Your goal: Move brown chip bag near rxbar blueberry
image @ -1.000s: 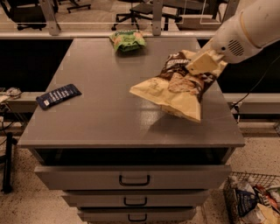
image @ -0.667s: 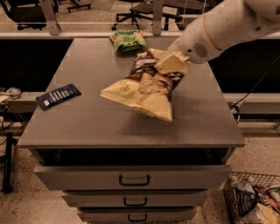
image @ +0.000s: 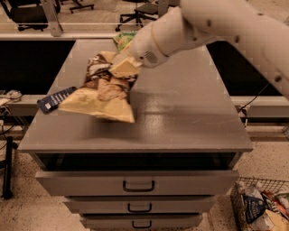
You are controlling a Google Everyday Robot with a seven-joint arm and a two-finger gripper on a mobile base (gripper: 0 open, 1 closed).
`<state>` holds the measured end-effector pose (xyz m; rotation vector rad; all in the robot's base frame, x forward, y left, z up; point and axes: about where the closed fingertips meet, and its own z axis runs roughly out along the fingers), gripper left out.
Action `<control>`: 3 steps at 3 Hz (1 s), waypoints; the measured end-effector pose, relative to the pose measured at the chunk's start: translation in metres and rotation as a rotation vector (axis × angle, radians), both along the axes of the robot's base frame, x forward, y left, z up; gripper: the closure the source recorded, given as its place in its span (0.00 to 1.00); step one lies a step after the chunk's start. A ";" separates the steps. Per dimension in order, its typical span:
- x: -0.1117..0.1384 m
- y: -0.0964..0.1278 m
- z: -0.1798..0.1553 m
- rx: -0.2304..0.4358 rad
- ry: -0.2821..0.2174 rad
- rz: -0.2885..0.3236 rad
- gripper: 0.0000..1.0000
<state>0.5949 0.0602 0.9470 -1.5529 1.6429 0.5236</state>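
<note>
Closest to me, on the floor off the front right corner of the grey cabinet (image: 189, 113), I see a wire basket (image: 239, 200) stuffed with assorted packets. The cabinet's front face shows a stack of drawers (image: 90, 182), each with a dark handle at its middle.

Over the front left part of the cabinet top hangs the brown chip bag (image: 106, 90), tilted, with its pale tan bottom edge lowest and towards me and its dark brown top raised towards the cabinet's back. There is a shadow on the top just under that lower edge, so I read the bag as lifted. The rxbar blueberry (image: 54, 99) lies flat at the cabinet's left edge, just beside the bag; the bag's lower left corner overlaps the bar's right end from my angle, and I cannot tell whether they touch.

The gripper (image: 123, 67) is above the left middle of the cabinet top, its fingers clamped on the bag's upper part, with the white arm (image: 216, 22) reaching in from the cabinet's right rear.

At the cabinet's back edge a green snack bag (image: 123, 39) peeks out behind the arm. Beyond the cabinet stand office chairs (image: 146, 8)
</note>
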 end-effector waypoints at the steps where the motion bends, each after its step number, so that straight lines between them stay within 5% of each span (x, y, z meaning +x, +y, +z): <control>1: 0.016 0.043 -0.008 0.026 -0.034 0.086 1.00; 3: 0.039 0.078 -0.034 -0.006 -0.058 0.140 0.60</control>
